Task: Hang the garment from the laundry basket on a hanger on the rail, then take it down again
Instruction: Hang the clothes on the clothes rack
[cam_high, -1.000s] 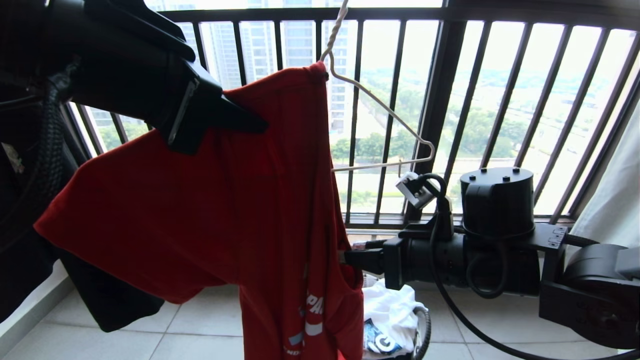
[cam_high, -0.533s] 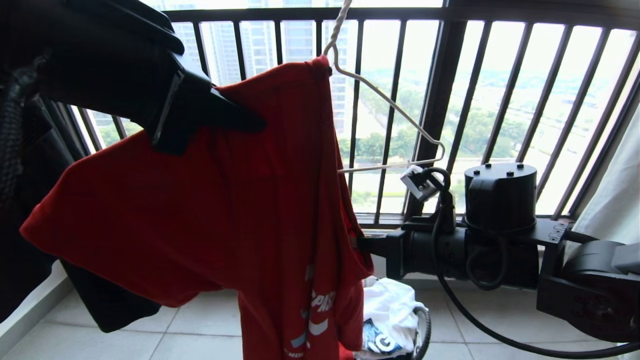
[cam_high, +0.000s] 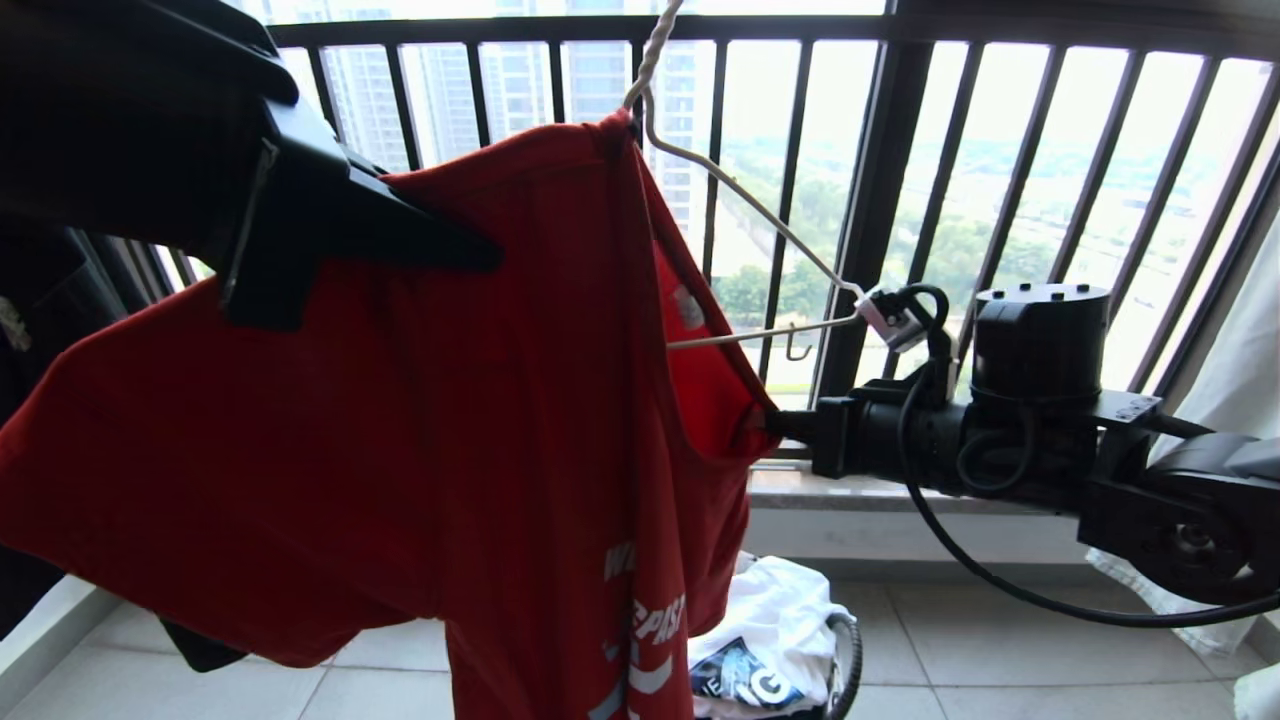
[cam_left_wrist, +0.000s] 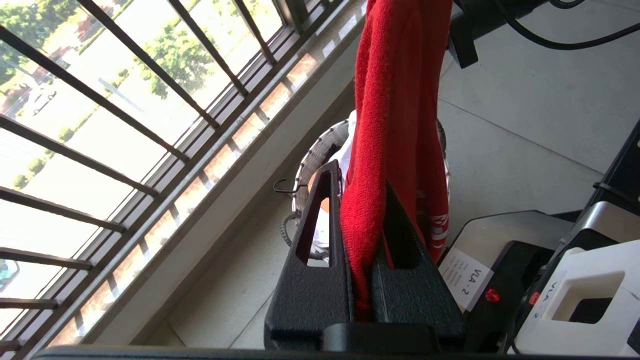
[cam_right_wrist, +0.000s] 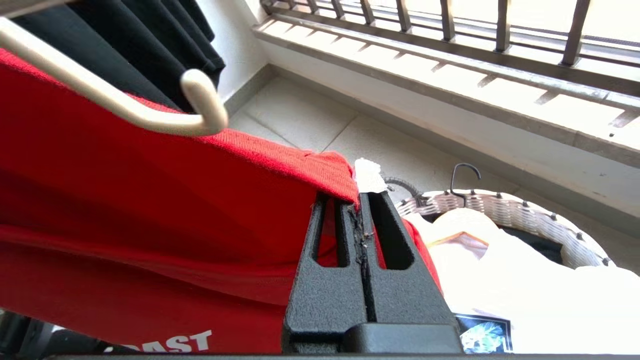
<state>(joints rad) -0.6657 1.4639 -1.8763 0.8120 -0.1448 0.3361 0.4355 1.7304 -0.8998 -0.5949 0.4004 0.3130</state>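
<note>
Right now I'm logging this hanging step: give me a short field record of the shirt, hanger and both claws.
garment: red T-shirt, one side draped over the hanger
hanger: off-white wire, right arm bare
left claw: shut on the shirt's fabric
right claw: shut on the shirt's edge, below the bare hanger end
basket: on the floor, holding a white shirt

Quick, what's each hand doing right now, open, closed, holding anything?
Left hand: closed, holding a fold of the red T-shirt.
Right hand: closed, pinching the T-shirt's edge below the wire hanger.
</note>
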